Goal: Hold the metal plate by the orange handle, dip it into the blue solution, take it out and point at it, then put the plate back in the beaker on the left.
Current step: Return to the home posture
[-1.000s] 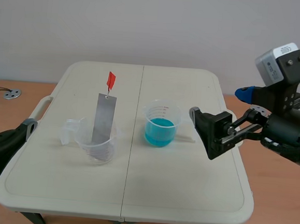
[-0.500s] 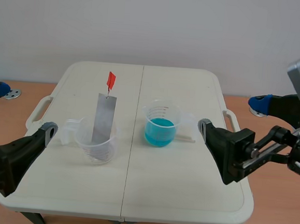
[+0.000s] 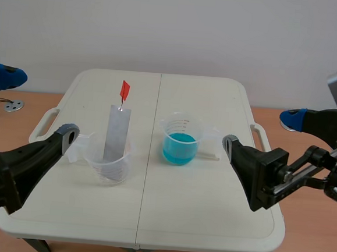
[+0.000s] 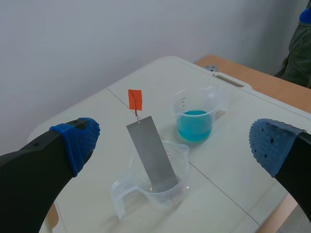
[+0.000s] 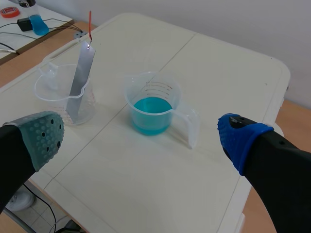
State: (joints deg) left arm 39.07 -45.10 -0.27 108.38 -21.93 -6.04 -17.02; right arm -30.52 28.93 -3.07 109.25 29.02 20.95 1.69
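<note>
A grey metal plate point(image 3: 116, 135) leans upright in a clear beaker point(image 3: 110, 163) on the left half of the table, its orange handle point(image 3: 124, 90) sticking up. A second beaker holding blue solution point(image 3: 180, 144) stands right of the centre seam. My left gripper point(image 3: 40, 104) is open at the table's left edge, short of the plate. My right gripper point(image 3: 260, 131) is open to the right of the blue beaker. From the left wrist, the plate point(image 4: 152, 158), handle point(image 4: 135, 99) and blue solution point(image 4: 195, 124) lie ahead of the open gripper point(image 4: 173, 143). The right wrist shows the blue solution point(image 5: 151, 114) and plate point(image 5: 80, 81) ahead of its open gripper point(image 5: 141, 135).
The white folding table point(image 3: 207, 222) has a centre seam and moulded handles at both sides. A wooden surface lies around it, with a round grey disc point(image 3: 13, 106) at far left. A side desk with a blue item point(image 5: 36, 23) lies beyond the plate's beaker.
The left arm has risen from the lower left corner toward the plate's beaker, fingers spread wide. The right gripper has drawn back and up, away from the blue beaker.
</note>
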